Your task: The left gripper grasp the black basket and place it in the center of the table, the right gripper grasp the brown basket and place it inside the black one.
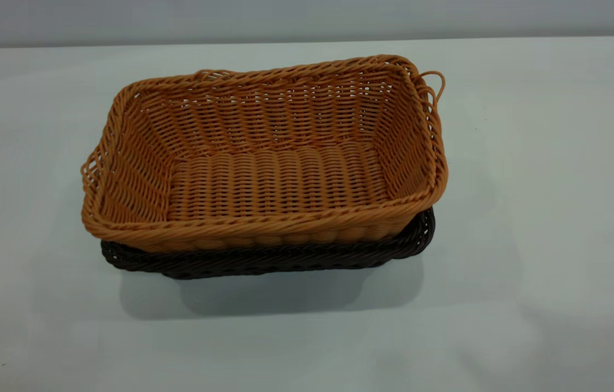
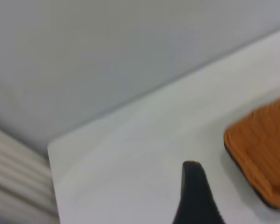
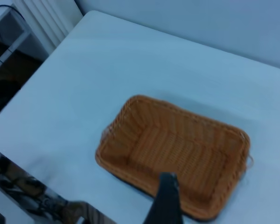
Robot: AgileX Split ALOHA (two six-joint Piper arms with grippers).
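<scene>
The brown basket (image 1: 277, 179) sits nested inside the black basket (image 1: 263, 262) at the middle of the table (image 1: 535, 283), slightly askew. Only the black basket's rim shows, along the near side and at the right corner. Neither gripper appears in the exterior view. In the left wrist view, a dark tip of my left gripper (image 2: 192, 186) hangs over bare table, apart from the brown basket (image 2: 263, 149). In the right wrist view, a dark tip of my right gripper (image 3: 167, 191) is high above the brown basket (image 3: 177, 154), holding nothing I can see.
The table's far edge meets a plain grey wall (image 1: 307, 19). In the right wrist view, the table's corner (image 3: 86, 16) and side edge show, with white slats (image 3: 46, 18) and floor clutter (image 3: 18, 186) beyond.
</scene>
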